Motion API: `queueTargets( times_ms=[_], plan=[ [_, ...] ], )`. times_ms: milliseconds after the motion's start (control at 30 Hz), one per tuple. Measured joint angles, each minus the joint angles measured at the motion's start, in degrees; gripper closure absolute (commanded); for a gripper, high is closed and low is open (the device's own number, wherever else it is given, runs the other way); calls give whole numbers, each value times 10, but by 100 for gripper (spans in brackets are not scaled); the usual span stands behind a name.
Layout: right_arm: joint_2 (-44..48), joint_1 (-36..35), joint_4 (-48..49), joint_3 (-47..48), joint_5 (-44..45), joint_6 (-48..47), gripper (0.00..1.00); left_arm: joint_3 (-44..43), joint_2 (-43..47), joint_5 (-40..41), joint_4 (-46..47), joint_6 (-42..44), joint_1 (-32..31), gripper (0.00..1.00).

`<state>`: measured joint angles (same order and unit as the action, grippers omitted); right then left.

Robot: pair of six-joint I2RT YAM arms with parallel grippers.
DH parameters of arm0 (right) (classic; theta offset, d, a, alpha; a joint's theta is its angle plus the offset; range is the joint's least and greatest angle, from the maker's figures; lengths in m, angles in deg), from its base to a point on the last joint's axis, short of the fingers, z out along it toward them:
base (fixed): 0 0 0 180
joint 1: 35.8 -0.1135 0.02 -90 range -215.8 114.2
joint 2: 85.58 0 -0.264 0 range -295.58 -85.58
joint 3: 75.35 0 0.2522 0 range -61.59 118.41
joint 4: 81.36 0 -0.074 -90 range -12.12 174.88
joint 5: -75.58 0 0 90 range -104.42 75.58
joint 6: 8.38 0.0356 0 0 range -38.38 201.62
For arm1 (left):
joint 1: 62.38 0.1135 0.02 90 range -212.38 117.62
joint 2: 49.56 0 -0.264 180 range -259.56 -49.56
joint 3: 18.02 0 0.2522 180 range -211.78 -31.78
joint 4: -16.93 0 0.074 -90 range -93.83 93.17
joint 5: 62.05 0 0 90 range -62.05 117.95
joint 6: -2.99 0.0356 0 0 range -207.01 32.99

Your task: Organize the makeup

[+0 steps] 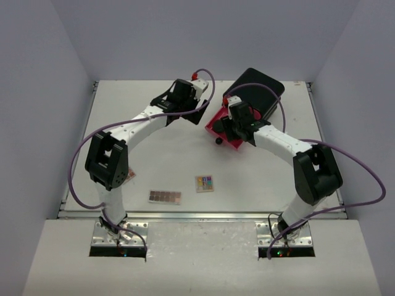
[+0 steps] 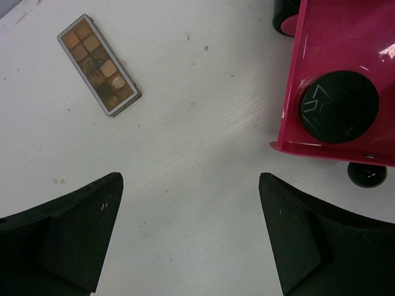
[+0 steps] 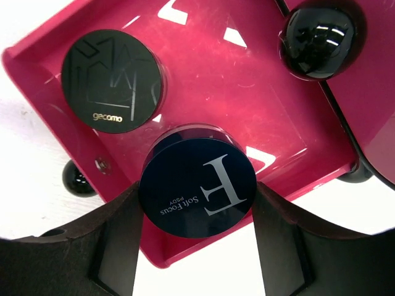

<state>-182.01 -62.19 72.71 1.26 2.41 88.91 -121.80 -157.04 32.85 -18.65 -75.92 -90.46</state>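
Your longest piece is the brown eyeshadow palette in its thin grey frame [image 2: 99, 74]. It lies flat on the white table [image 2: 185, 154], well apart from the drawer. Treat it as light, stiff and very low, with little edge to catch. Take it across the narrow width by its long sides, and gently, since pressed powder likely cracks.

The top view shows a brown strip of pans [image 1: 165, 197] near the front edge; you cannot tell whether it is the same palette. Near that strip lies the small square multicoloured palette [image 1: 205, 183], which should handle the same way.

The round dark-blue compact with a silver F on its lid [image 3: 197, 185] is between the fingers of your right gripper [image 3: 197, 200]. The jaws are letting go of its rim on both sides, within the drawer's outline. Whether it rests on the drawer floor you cannot tell. Its glossy shell looks rigid and probably slippery, so keep any hold across the full width. The round black compact [image 3: 112, 80] lies flat on the drawer floor close behind it.

Your left gripper [image 2: 191, 234] hangs over bare table beside the drawer, jaws wide apart with nothing between them.

Around you, the black box [image 1: 262, 92] stands at the far right. The glossy pink plastic drawer [image 1: 215, 128] is pulled out in front of it. Its raised walls block any sideways entry, so come in from above. The black ball knob [image 2: 366, 175] juts from the front wall, and a second black knob [image 3: 318, 40] sits just beyond the drawer.
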Motion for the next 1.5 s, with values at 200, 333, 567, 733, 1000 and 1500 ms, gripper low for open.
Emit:
queueTargets(
  times_ms=[200, 333, 567, 733, 1000, 1500],
  plan=[
    [-32, 0, -22, 26, 12, 7, 9, 0, 0, 0, -3, 0, 0, 10],
    [-35, 0, -34, 34, 9, 13, 6, -1, 0, -1, -4, 0, 0, 10],
    [-34, 0, -55, 54, -6, 23, 7, -8, 0, -2, -9, 0, 0, 11],
    [-5, 0, -75, 71, -53, 39, 8, -19, 0, -5, -23, 0, 0, 12],
    [92, 4, -93, 122, -89, 58, 13, -34, 2, -18, -44, -3, 0, 20],
    [-109, 164, -100, 392, -51, 110, 18, 74, 5, -23, -57, -4, -118, 39]
  ],
)
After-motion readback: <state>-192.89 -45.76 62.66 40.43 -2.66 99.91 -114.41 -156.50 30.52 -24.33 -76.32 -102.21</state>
